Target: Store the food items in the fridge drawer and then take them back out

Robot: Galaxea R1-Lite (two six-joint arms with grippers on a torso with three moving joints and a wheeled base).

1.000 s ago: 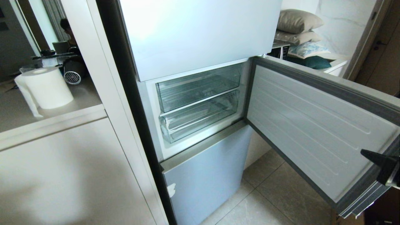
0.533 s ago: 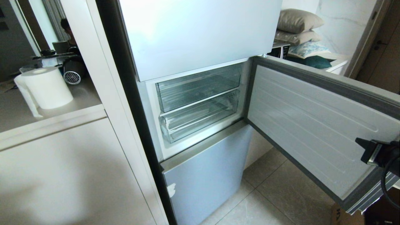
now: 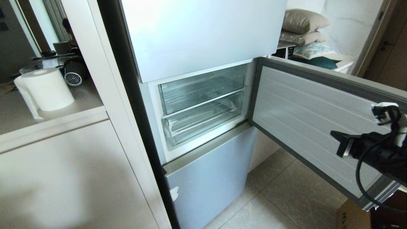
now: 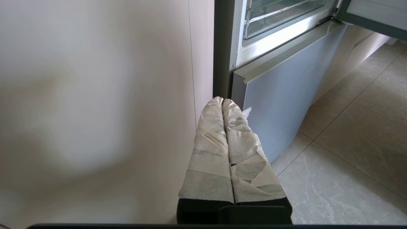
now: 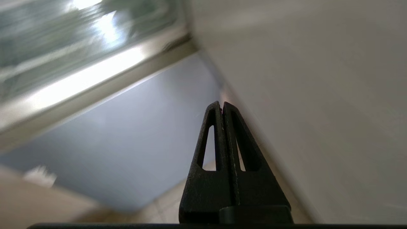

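The fridge drawer (image 3: pixel 200 122) is the lower of two clear drawers in the open middle compartment, pushed in, with a thick front lip and a whitish patch at its left corner. Its front also shows in the left wrist view (image 4: pixel 273 19). No food items are in view. My right gripper (image 3: pixel 337 140) hangs shut and empty in front of the open door's inner face, pointing left toward the compartment, well right of the drawer. The right wrist view shows its black fingers (image 5: pixel 221 105) pressed together. My left gripper (image 4: pixel 222 101), tape-wrapped and shut on nothing, sits low beside the cabinet panel.
The compartment door (image 3: pixel 305 121) stands swung out to the right. Above the fridge drawer sits a taller clear drawer (image 3: pixel 202 87). The closed bottom fridge door (image 3: pixel 210 178) is below. A paper towel roll (image 3: pixel 47 89) stands on the left counter. A cardboard box (image 3: pixel 353 216) is on the floor.
My right arm has risen and come leftward into the head view, across the open door's inner face. The door's outer edge has swung out a little. The left arm is still.
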